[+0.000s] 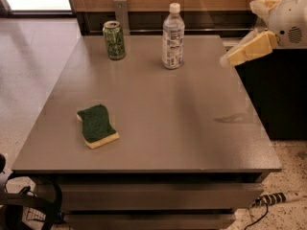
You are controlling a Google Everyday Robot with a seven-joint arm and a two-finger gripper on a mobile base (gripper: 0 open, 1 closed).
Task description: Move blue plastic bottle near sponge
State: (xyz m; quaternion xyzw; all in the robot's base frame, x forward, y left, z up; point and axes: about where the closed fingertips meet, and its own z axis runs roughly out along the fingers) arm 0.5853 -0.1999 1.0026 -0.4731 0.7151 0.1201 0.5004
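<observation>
The blue plastic bottle, clear with a white cap and white label, stands upright at the back middle of the grey table. The sponge, dark green over pale yellow foam, lies flat near the front left. My gripper hangs in the air at the right edge of the table, to the right of the bottle and apart from it. Its pale yellow fingers stand spread and hold nothing.
A green drink can stands at the back left of the table, left of the bottle. A wooden wall panel and metal posts run behind the table. A dark cabinet stands to the right. Cables and a power strip lie on the floor.
</observation>
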